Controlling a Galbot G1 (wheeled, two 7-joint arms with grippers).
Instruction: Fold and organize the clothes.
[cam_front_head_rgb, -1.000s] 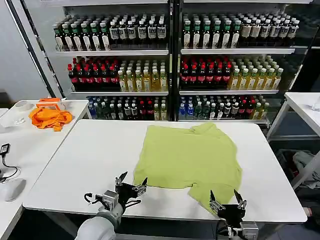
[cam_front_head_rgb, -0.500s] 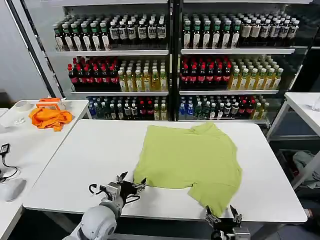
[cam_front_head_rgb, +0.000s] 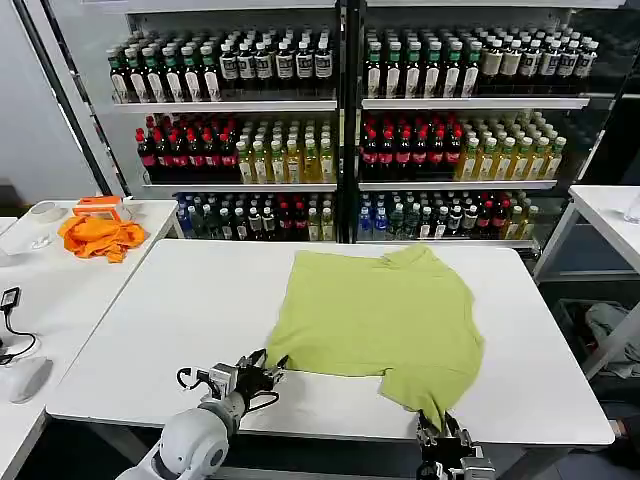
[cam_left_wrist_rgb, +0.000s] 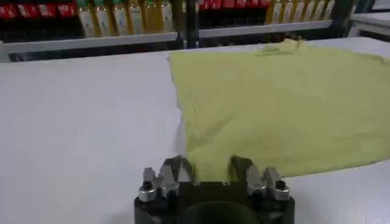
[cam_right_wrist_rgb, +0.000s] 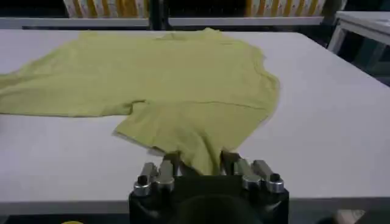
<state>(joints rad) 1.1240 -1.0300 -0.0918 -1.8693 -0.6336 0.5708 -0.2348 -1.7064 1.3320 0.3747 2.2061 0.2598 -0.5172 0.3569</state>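
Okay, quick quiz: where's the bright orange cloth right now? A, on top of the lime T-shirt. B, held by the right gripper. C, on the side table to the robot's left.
C: the bright orange cloth lies bunched on the white side table, apart from the lime cotton T-shirt.

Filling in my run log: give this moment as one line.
left gripper: closed, at near-left hem | right gripper: closed, at near sleeve tip | lime cotton T-shirt: partly folded on white table

I see a white table (cam_front_head_rgb: 180, 320) in the middle. Far side: shelves (cam_front_head_rgb: 340, 103) packed with bottles (cam_front_head_rgb: 420, 145) in rows. Left side table (cam_front_head_rgb: 60, 280) carries an orange cloth (cam_front_head_rgb: 98, 236), a tape roll (cam_front_head_rgb: 44, 212), and near me a cable (cam_front_head_rgb: 10, 320). Another white table (cam_front_head_rgb: 605, 205) far right.
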